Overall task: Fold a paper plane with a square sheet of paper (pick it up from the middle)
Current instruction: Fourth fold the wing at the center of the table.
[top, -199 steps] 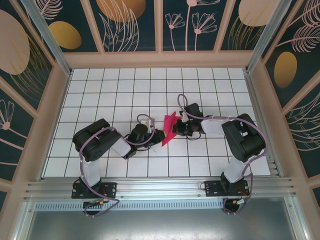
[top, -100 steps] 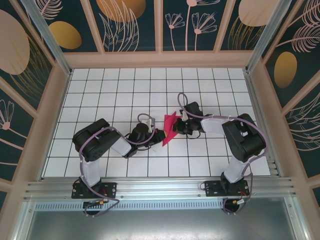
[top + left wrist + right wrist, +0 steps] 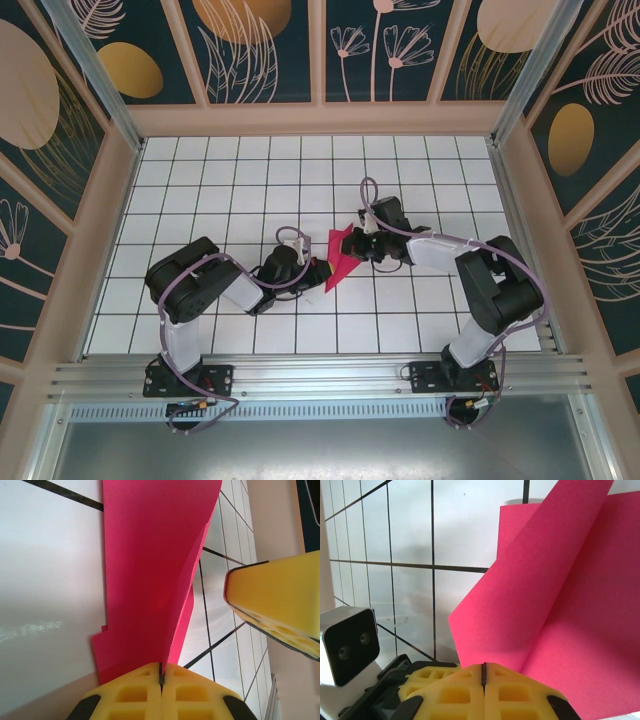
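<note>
The square sheet of paper is magenta-red, partly folded, and stands up off the white grid table near its middle. In the left wrist view the sheet runs up from my left gripper, which is shut with the paper's lower edge pinched in its seam. From above, the left gripper is at the sheet's left side and the right gripper at its right. My right gripper is shut, its tips near the raised flap of the sheet; no paper shows in its seam.
One of the right gripper's yellow fingers shows beside the sheet, with a strip of table between them. The left arm's camera housing sits close on the left. Patterned walls enclose the gridded table.
The right arm has shifted a little toward the back of the table, its gripper sliding along the sheet's right side. The left arm and the sheet have barely moved.
</note>
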Robot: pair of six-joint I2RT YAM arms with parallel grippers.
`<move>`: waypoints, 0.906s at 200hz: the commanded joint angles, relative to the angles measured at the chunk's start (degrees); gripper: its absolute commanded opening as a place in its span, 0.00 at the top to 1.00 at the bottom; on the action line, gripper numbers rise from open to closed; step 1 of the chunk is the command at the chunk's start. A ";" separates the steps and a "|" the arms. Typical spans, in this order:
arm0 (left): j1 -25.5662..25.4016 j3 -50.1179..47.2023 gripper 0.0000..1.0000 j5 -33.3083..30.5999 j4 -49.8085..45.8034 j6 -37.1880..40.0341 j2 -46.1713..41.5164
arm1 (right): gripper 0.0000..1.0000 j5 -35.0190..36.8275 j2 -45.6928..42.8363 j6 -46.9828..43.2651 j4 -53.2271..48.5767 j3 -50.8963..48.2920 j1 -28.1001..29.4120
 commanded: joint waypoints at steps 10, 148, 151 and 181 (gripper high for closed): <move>0.17 -0.26 1.00 -0.71 -7.90 1.46 2.36 | 0.93 -2.04 2.94 1.17 2.76 2.47 0.54; 0.51 1.65 0.82 -2.33 -13.30 3.55 -1.19 | 0.94 -0.59 8.51 0.05 1.55 4.72 0.62; 0.68 1.67 0.82 -2.23 -13.31 3.64 -1.39 | 0.94 -0.58 8.53 0.04 1.60 4.72 0.62; 1.36 1.67 0.76 -1.99 -13.24 4.19 -2.22 | 0.94 -0.41 8.58 -0.03 1.31 4.76 0.62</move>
